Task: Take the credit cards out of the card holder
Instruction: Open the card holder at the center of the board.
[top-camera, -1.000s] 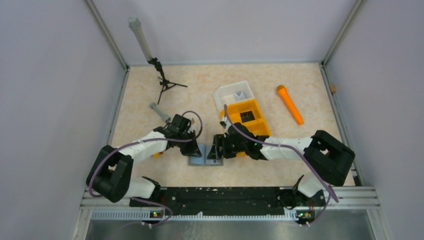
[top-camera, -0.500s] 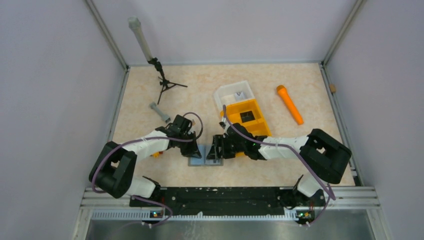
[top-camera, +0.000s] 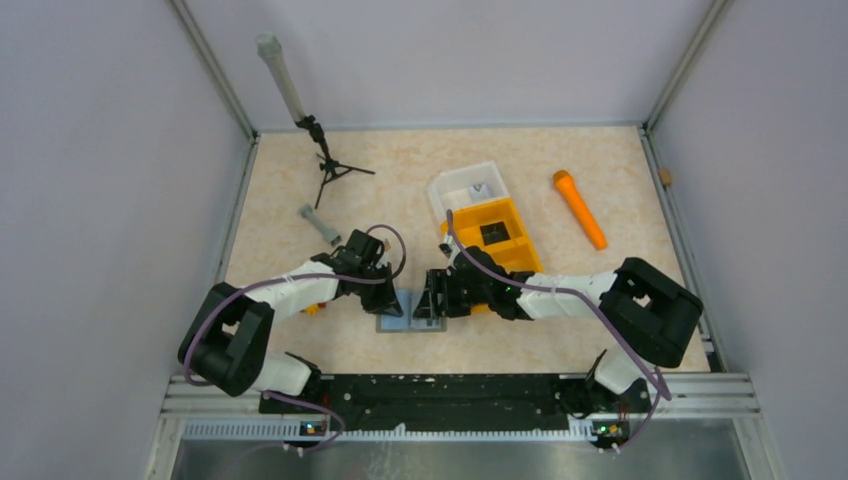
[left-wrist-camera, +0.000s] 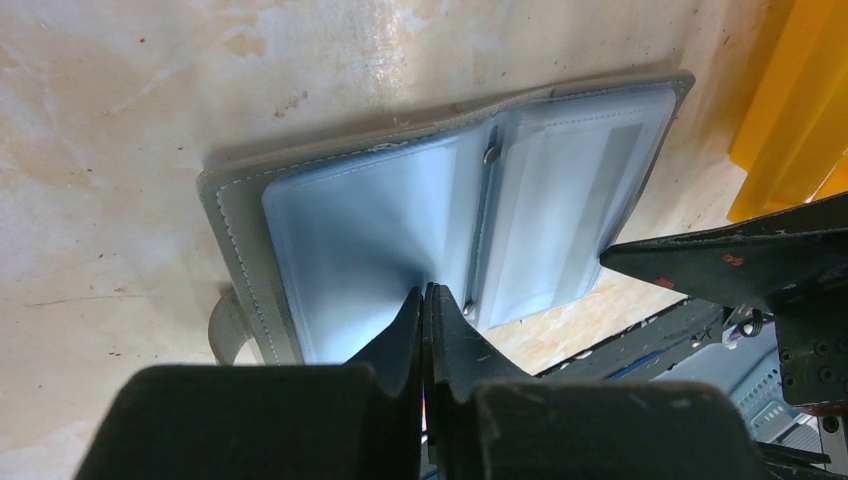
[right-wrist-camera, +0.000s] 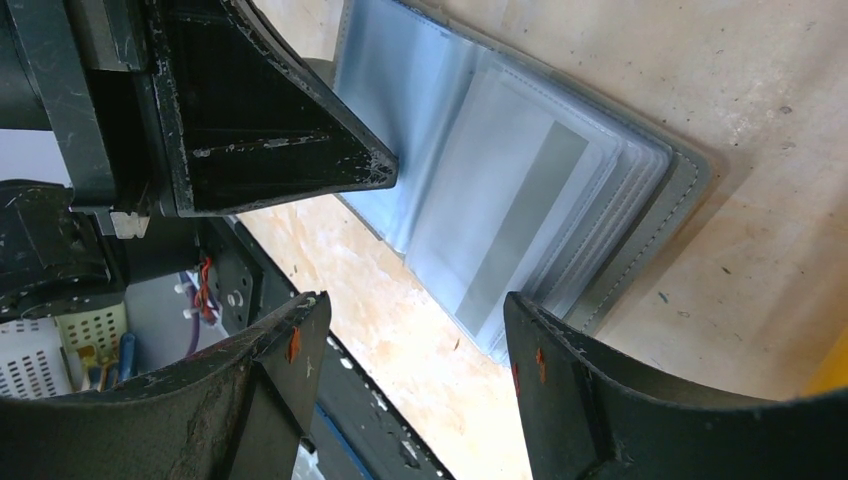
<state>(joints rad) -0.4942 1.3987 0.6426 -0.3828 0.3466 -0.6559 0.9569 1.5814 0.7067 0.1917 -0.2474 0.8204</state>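
Note:
The grey card holder (top-camera: 410, 320) lies open on the table between the two arms, its pale blue sleeves facing up. In the left wrist view the card holder (left-wrist-camera: 235, 235) lies in the middle of the frame, and my left gripper (left-wrist-camera: 425, 293) is shut, its tips pressed on the left panel close to the spine. A light grey-blue credit card (left-wrist-camera: 590, 205) with a grey stripe sits in the right panel's sleeve. In the right wrist view my right gripper (right-wrist-camera: 412, 305) stands open at the near edge of the holder (right-wrist-camera: 680, 190), one fingertip (right-wrist-camera: 520, 310) beside the striped credit card (right-wrist-camera: 505, 220). It holds nothing.
An orange two-compartment bin (top-camera: 497, 240) and a clear tray (top-camera: 465, 188) stand just behind the right gripper. An orange cylinder (top-camera: 580, 208) lies at the back right. A small tripod (top-camera: 322, 152) and a grey stick (top-camera: 318, 222) are at the back left.
The left arm's elbow has shifted slightly to the right. Both grippers and the card holder stay where they were.

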